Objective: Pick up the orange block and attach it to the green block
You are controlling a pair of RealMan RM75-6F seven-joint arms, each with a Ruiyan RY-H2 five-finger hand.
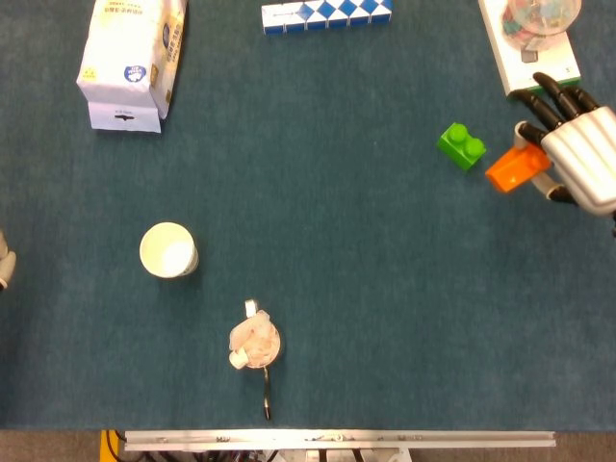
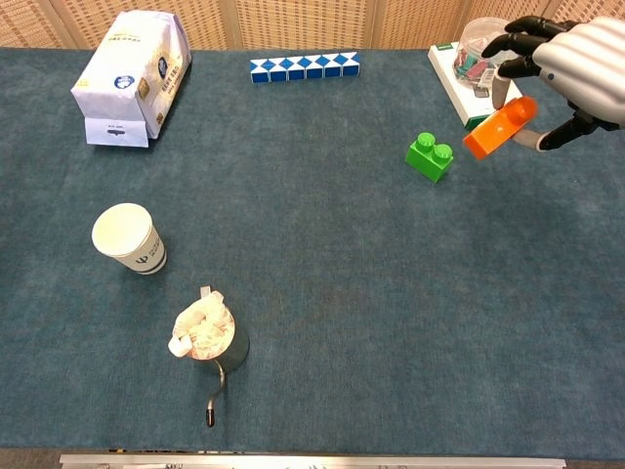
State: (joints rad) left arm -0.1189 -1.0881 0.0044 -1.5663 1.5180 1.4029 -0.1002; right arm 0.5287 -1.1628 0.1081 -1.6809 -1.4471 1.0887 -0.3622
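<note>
The orange block [image 1: 515,167] [image 2: 499,128] hangs in the air, pinched by my right hand [image 1: 576,142] [image 2: 574,61], which is lifted well above the table at the right edge. The green block [image 1: 461,146] [image 2: 430,156] lies on the blue cloth just left of and below the orange block, apart from it. At the far left edge of the head view only a sliver of my left hand [image 1: 5,266] shows, too little to read its fingers.
A white-and-green box with a clear jar [image 1: 530,38] [image 2: 480,64] stands right behind my right hand. A blue-white zigzag strip [image 1: 326,13], a white bag [image 1: 130,60], a paper cup [image 1: 168,250] and a small metal cup with a handle [image 1: 254,345] lie further left.
</note>
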